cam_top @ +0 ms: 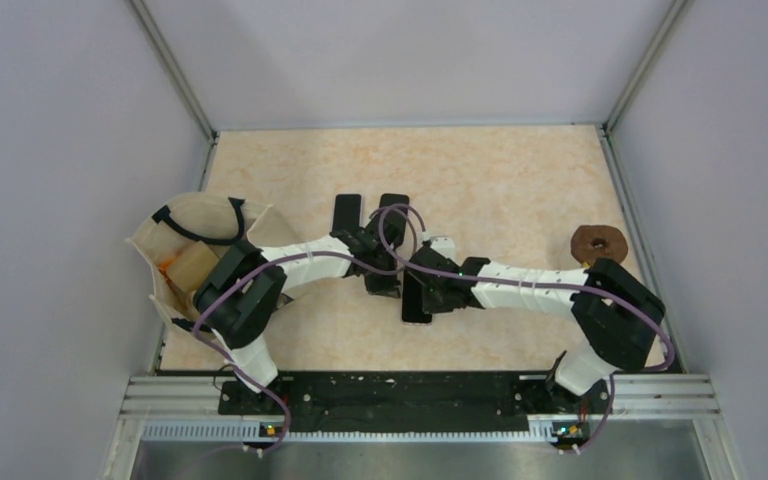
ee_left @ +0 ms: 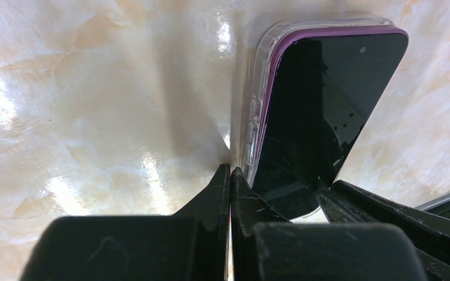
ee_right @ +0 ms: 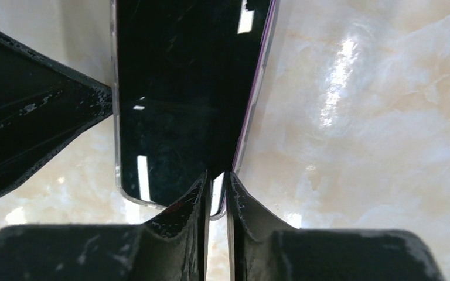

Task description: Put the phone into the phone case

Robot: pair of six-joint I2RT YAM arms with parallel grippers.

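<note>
Phone [ee_left: 322, 117] in phone case [ee_left: 259, 88] | left hand [ee_left: 229, 171] together, touching its edge | right hand [ee_right: 217, 178] clamped on rim

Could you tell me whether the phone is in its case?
Partly in, at least: the clear case wraps the phone along its top and one side. Whether it is fully seated, I cannot tell.

Phone [ee_left: 328, 99]: black screen up, purple rim, lying mid-table, slightly toward the near side.
Case [ee_left: 262, 70]: clear, hugging the phone's end and one long side.
</note>
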